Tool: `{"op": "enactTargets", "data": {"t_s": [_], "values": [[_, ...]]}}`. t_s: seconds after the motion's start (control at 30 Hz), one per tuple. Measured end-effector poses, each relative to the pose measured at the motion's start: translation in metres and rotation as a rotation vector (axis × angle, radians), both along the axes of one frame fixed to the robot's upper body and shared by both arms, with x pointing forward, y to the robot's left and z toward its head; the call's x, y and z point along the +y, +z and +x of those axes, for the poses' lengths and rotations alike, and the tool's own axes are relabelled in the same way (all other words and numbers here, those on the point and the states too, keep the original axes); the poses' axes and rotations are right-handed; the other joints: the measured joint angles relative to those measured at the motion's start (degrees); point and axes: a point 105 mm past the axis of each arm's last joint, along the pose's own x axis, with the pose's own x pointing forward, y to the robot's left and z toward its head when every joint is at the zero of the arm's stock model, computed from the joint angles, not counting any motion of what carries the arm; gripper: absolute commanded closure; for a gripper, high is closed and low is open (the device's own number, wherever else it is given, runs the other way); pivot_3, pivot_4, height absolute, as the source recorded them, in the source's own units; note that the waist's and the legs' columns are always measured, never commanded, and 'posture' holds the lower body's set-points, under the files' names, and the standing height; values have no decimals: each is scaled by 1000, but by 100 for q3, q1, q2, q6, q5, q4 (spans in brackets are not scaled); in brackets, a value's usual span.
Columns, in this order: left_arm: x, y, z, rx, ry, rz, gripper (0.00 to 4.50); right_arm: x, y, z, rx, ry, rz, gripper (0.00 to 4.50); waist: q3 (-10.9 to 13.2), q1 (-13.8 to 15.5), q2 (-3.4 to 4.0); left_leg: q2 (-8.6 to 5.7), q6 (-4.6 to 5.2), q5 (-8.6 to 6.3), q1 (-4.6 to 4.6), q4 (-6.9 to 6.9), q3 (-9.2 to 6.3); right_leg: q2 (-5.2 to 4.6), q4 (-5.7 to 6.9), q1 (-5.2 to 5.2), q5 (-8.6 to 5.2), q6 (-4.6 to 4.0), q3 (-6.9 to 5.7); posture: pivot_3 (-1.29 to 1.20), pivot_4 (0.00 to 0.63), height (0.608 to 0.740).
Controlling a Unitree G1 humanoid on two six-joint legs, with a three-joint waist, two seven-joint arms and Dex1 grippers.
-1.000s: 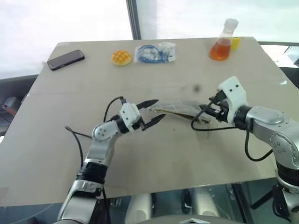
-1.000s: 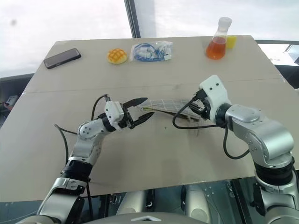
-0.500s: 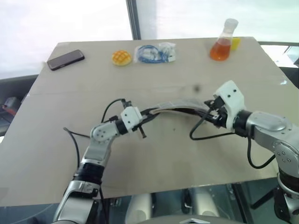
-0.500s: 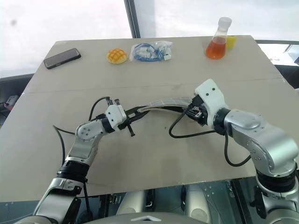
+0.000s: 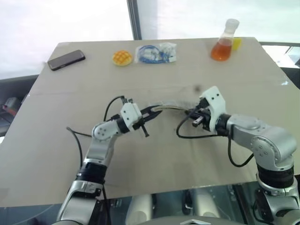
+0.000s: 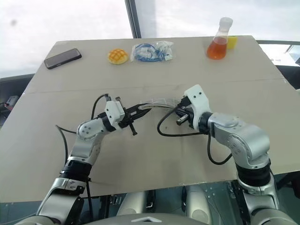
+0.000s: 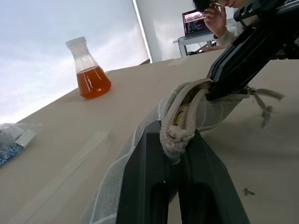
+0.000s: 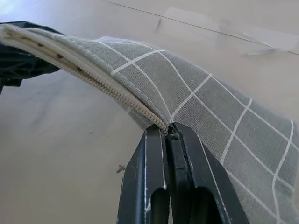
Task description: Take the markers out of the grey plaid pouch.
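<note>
Grey plaid pouch (image 8: 196, 102) slung between our two grippers above mid-table, woven cloth with white grid lines, zip edge arched, left gripper (image 7: 180, 140) pinched onto one end, right gripper (image 8: 169, 133) clamped on the other, orange-filled flask (image 5: 223, 41), phone (image 5: 66, 59), cable bag (image 5: 156, 53) well beyond.

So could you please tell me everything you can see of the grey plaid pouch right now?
The grey plaid pouch is soft woven grey fabric with a white grid and a cream zipper along its edge. It hangs bowed between the two tools above the table: the left tool is shut on one end, the right tool pinches the zipper edge at the other. Its mouth gapes slightly, showing something yellowish inside.
</note>
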Motion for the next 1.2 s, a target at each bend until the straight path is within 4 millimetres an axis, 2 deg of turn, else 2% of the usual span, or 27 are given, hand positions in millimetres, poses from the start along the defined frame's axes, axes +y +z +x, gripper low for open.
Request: {"op": "enactTargets", "data": {"t_s": [0.17, 0.27, 0.3, 0.33, 0.37, 0.5, 0.53, 0.6, 0.73, 0.93, 1.2], "values": [[-3, 3, 1, 29, 9, -22, 4500, -2, 3, 2, -30, -13, -19, 4475, 0, -4, 0, 0, 0, 0, -1, -1, 0, 0, 0, 0, -1, 2, -1, 0, 150, 740], [-4, 4, 2, 49, 17, -28, 4500, -6, 13, -2, -81, -2, -47, 4475, 0, 2, 0, 0, 0, 0, -1, -1, -5, -1, -1, 0, -2, 3, -1, 0, 150, 740], [-4, 5, 2, 51, 16, -32, 4500, -8, 16, -4, -94, 8, -50, 3870, 0, 0, 0, 0, 0, 0, -1, -1, -5, 0, -1, 0, -2, 3, -1, 0, 150, 740], [-5, 5, 2, 54, 16, -34, 4500, -10, 18, -6, -103, 13, -65, 3823, 0, -2, 0, 0, 0, 0, -1, -1, -5, -1, -1, -1, -2, 3, 0, 0, 150, 740], [-4, 4, 3, 60, 20, -35, 4500, -14, 18, -6, -110, 6, -85, 3311, 0, -3, 0, 0, 0, 0, -1, -1, -6, 0, -1, -1, -2, 3, 0, 0, 150, 740], [-3, 4, 4, 72, 36, -40, 4500, -19, 17, -12, -107, -2, -106, 3311, 0, -2, 0, 1, 0, 0, -1, -2, -5, 1, -1, -1, -2, 2, -1, 0, 150, 740], [-3, 3, 5, 75, 39, -41, 4500, -20, 19, -16, -108, 0, -95, 3904, 0, -1, 0, 1, 0, 0, -1, -2, -6, 1, -1, -1, -2, 2, -1, 0, 150, 740], [-3, 4, 6, 76, 45, -43, 4500, -28, 26, -19, -111, -20, -68, 4382, 1, 6, -1, 0, 0, 0, -2, -1, -8, -1, -2, 0, -2, 3, 0, 0, 150, 740], [-2, 4, 7, 82, 57, -47, 4500, -37, 29, -23, -87, -50, -11, 4382, 1, 2, -2, 0, 0, 0, -1, 0, -11, -1, -1, 0, -2, 3, 0, 0, 150, 740], [-3, 5, 8, 80, 53, -47, 4500, -29, 19, -20, -41, -54, 18, 4382, 1, -5, -1, 2, 0, 0, 0, 0, -9, 1, -1, -1, -2, 2, 1, 0, 150, 740], [-5, 7, 7, 72, 46, -52, 4500, -17, -1, -5, 0, -57, -28, 4382, 1, -5, -1, 1, 0, 0, 0, -1, -3, 1, -1, -1, -2, 2, 2, 0, 150, 740]]}}
